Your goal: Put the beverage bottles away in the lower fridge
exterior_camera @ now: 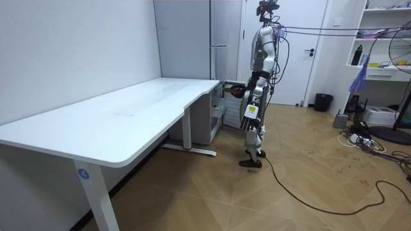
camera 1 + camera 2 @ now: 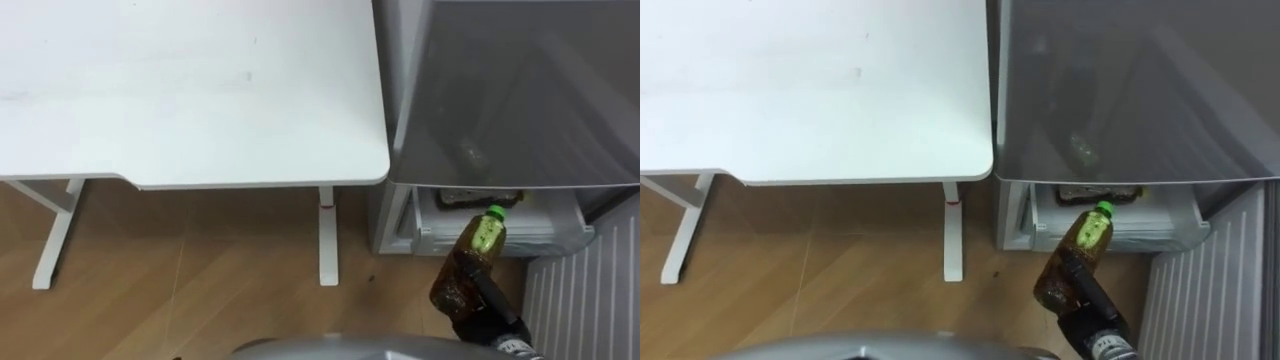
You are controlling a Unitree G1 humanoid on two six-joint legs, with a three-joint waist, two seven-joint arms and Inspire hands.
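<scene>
Green-capped bottle [image 2: 468, 265] gripped by right hand [image 2: 492, 318], cut off at edge; lower fridge [image 2: 520, 232] interior mostly hidden.

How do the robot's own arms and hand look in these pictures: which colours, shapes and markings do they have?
The right hand is black, with slim, hard-looking fingers. At its wrist sits a pale round ring with small dark marks. In the room view the arms are silver-grey and smooth near the shoulders and darker lower down, and dark cables hang beside them.
</scene>
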